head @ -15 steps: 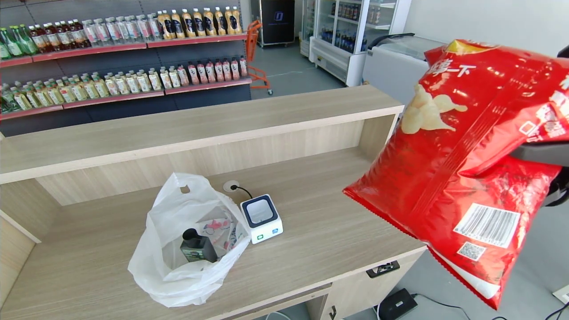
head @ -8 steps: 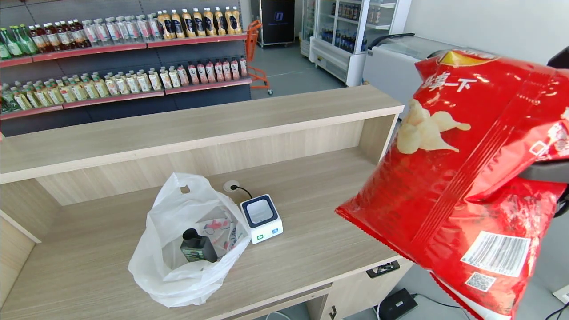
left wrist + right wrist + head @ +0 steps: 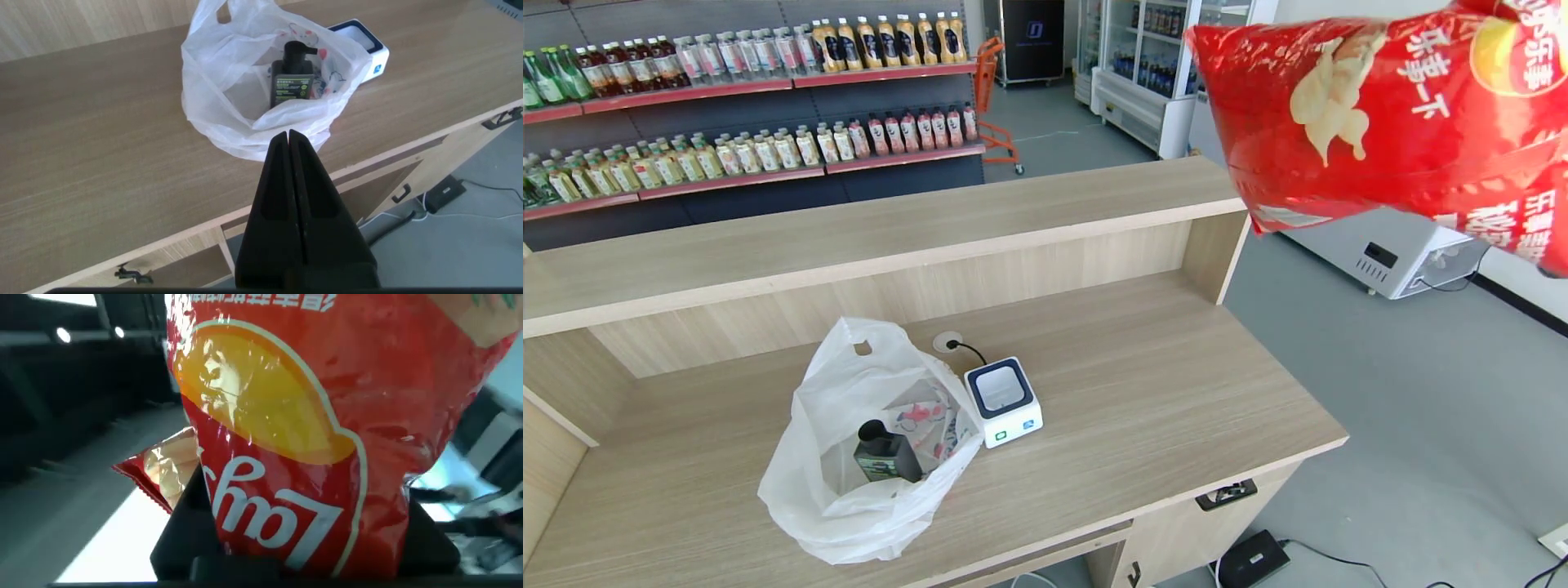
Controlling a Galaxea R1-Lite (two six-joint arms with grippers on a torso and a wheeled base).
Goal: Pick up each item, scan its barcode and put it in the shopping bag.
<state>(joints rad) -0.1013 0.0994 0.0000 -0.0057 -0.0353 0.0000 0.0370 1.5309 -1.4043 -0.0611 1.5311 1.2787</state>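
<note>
A red bag of chips (image 3: 1388, 122) hangs high at the upper right, off past the counter's right end, its barcode side out of sight. In the right wrist view my right gripper (image 3: 302, 535) is shut on the chips bag (image 3: 286, 433), with dark fingers (image 3: 186, 518) on either side of it. The white shopping bag (image 3: 866, 457) stands open on the counter with a dark bottle (image 3: 886, 453) inside. Beside it sits the white scanner (image 3: 1003, 400). My left gripper (image 3: 288, 143) is shut and empty, by the counter's front edge near the shopping bag (image 3: 245, 106).
The wooden counter (image 3: 1143, 392) has a raised ledge (image 3: 890, 229) along its back and a cable hole (image 3: 947, 340) behind the scanner. Shelves of bottles (image 3: 743, 106) and drink fridges (image 3: 1160, 57) stand in the room beyond. A white chest freezer (image 3: 1388, 253) is on the right.
The chips bag has swung up from the lower right to the upper right and turned over, so its barcode no longer faces the head camera.
</note>
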